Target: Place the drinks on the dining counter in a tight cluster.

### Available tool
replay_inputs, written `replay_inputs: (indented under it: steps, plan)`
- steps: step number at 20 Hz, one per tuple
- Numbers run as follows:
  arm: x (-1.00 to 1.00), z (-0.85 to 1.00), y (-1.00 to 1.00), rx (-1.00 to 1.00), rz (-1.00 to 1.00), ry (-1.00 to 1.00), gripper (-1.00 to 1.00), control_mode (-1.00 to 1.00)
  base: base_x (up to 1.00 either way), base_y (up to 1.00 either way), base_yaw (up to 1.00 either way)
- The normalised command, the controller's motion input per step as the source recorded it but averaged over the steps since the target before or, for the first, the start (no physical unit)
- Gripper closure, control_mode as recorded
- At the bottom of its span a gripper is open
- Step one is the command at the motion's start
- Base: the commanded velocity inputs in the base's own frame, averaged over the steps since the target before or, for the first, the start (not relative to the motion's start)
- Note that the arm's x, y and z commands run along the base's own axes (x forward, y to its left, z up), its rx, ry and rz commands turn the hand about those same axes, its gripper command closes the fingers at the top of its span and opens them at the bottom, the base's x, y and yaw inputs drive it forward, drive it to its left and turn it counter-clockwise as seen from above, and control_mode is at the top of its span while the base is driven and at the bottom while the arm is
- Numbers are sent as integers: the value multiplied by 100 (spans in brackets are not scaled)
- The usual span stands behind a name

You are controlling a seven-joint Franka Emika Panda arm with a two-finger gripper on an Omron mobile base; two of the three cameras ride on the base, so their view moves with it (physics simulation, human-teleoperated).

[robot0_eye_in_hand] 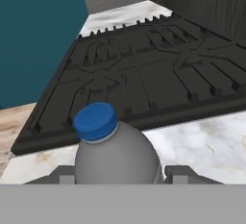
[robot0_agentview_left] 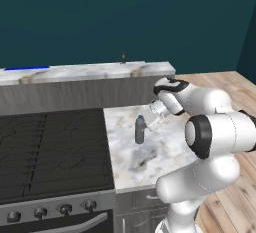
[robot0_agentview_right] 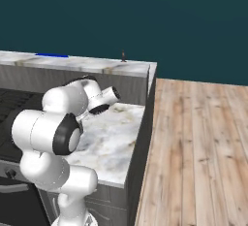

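Beside the stove (robot0_agentview_left: 52, 149), near the worktop's (robot0_agentview_left: 165, 152) left edge, the water bottle (robot0_agentview_left: 140, 129) stands upright with the claw (robot0_agentview_left: 150, 123) open around its body, below the blue cap (robot0_eye_in_hand: 95, 120). It looks light, rigid and smooth, likely slippery, so a grip at mid-body seems wisest. Another tiny bottle (robot0_agentview_left: 123, 58) waits on the dining counter (robot0_agentview_left: 90, 71).

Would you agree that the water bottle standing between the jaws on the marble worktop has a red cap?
Not quite: the cap is blue, as the hand view shows. The rest holds: the water bottle stands between the jaws on the marble worktop.
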Motion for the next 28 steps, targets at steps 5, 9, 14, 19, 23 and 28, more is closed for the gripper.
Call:
replay_inputs:
  steps: [5,9,14,19,23,28]
  plan:
    - [-16,79,0,0,0,1,100,-100,0,0,0]
    - [-42,85,-6,0,0,1,100,-100,0,0,0]
    - [-68,38,-9,4,0,-6,100,-100,0,0,0]
    - [-62,46,-8,5,0,-15,100,-100,0,0,0]
    - [-36,57,-7,0,0,-8,100,-100,0,0,0]
    - [-11,33,-13,0,0,-1,100,-100,0,0,0]
